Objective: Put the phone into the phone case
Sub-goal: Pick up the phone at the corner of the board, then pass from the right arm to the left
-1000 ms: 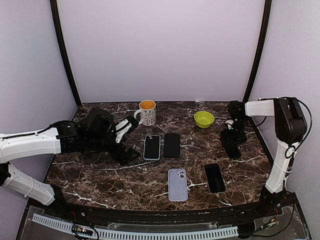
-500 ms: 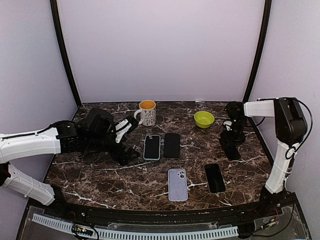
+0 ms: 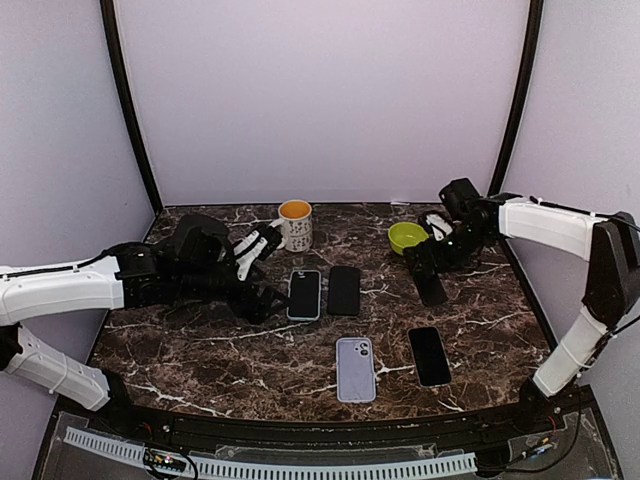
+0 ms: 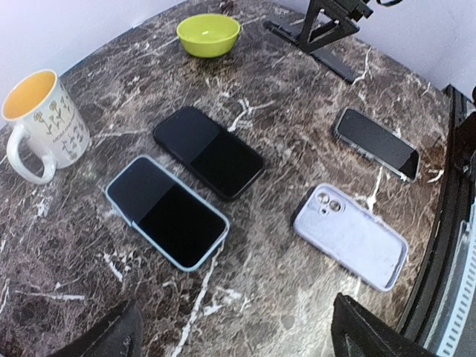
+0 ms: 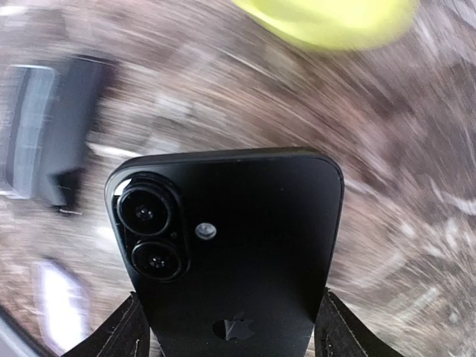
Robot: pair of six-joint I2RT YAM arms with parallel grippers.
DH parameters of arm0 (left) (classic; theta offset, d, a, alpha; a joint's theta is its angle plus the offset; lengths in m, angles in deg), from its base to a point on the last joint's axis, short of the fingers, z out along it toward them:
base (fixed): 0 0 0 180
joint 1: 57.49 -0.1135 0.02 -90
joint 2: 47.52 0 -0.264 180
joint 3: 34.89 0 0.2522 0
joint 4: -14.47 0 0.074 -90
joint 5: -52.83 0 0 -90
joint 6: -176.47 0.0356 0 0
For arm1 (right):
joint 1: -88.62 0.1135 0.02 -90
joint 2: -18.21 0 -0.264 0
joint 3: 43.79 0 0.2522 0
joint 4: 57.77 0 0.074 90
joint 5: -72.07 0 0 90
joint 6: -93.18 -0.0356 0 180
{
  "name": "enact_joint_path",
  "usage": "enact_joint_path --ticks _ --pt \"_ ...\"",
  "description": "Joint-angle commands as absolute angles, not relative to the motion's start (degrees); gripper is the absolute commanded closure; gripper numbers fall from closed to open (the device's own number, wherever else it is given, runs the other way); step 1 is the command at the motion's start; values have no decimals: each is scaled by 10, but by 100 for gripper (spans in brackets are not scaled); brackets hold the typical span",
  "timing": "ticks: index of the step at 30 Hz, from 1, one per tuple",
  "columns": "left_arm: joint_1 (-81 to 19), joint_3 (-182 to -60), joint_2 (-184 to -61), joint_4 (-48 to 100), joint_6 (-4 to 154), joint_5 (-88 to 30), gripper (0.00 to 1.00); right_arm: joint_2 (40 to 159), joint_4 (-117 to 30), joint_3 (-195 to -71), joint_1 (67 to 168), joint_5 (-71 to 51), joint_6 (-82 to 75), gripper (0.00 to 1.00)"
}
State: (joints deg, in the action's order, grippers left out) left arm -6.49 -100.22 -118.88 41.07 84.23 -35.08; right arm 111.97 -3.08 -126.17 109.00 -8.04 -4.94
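Observation:
My right gripper [image 3: 436, 268] is shut on a black phone [image 5: 230, 253], held by its lower sides with the twin-lens back facing the camera. In the top view that phone [image 3: 431, 288] hangs just below the green bowl. A light-blue phone case [image 3: 304, 294] with a dark inside lies at the table's middle, also in the left wrist view [image 4: 167, 212]. My left gripper [image 3: 258, 283] hovers open just left of that case, its fingertips [image 4: 123, 335] wide apart with nothing between them.
A black slab [image 3: 344, 290] lies right of the blue case. An empty lavender phone [image 3: 355, 368] case lies open side up near the front. Another black phone [image 3: 429, 355] lies beside it. A mug [image 3: 295, 224] and a green bowl [image 3: 408, 238] stand at the back.
The right arm has swung left from the table's right edge toward the middle, carrying the black phone. The left gripper has edged right, closer to the light-blue case.

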Motion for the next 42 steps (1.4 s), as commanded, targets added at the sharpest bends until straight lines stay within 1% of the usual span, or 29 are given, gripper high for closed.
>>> enact_joint_path --ticks 1,4,6,9,11,15,16,17,18,19,20,21,23,25,28,30,31,32,33,34,35,37,40,42 --pt "-31 -999 -1181 276 796 -356 11 1054 -183 -1317 1191 -53 -177 57" --pt "3 -998 -1188 160 798 -403 11 1036 -273 -1346 1278 -135 -275 58" --pt "11 -1005 -1199 114 789 -416 9 1039 -313 -1361 1328 -190 -314 58" --pt "12 -1027 -1223 106 786 -450 8 1046 -343 -1385 1384 -245 -324 60" --pt "12 -1042 -1231 117 790 -474 8 1048 -360 -1391 1410 -254 -325 61" --pt "12 -1051 -1235 105 803 -487 13 1048 -375 -1401 1450 -280 -325 62" --pt "12 -1052 -1235 101 805 -490 19 1049 -375 -1404 1458 -284 -323 62" --pt "12 -1052 -1235 94 808 -491 22 1051 -375 -1406 1464 -287 -322 62" --pt "12 -1052 -1236 91 810 -490 31 1052 -376 -1408 1470 -289 -320 62" --pt "12 -1052 -1237 84 812 -484 36 1054 -376 -1410 1474 -290 -320 62" --pt "12 -1052 -1239 81 814 -480 46 1056 -376 -1411 1478 -290 -318 62" --pt "12 -1051 -1240 77 817 -471 54 1056 -377 -1411 1480 -291 -316 62" --pt "13 -1051 -1242 75 823 -461 60 1055 -380 -1409 1482 -290 -315 62" --pt "13 -1049 -1243 75 827 -459 62 1052 -391 -1403 1483 -283 -315 63" --pt "13 -1048 -1243 74 832 -458 63 1052 -398 -1404 1485 -272 -314 64" --pt "13 -1047 -1243 75 835 -463 69 1054 -398 -1406 1487 -269 -312 64" --pt "13 -1047 -1242 74 836 -465 77 1055 -397 -1408 1487 -268 -311 64" --pt "13 -1046 -1242 74 836 -466 82 1056 -396 -1409 1487 -266 -310 64" --pt "12 -1047 -1240 73 836 -465 91 1057 -395 -1409 1487 -265 -309 63" --pt "13 -1047 -1240 73 837 -466 95 1058 -395 -1409 1487 -265 -308 63" --pt "13 -1046 -1240 72 838 -465 99 1058 -395 -1409 1487 -264 -308 62" --pt "13 -1043 -1240 69 841 -471 100 1060 -393 -1411 1488 -266 -306 55" --pt "13 -1034 -1239 54 852 -496 100 1061 -375 -1419 1488 -271 -284 33" --pt "13 -1029 -1232 51 854 -512 100 1047 -367 -1422 1487 -247 -225 18"
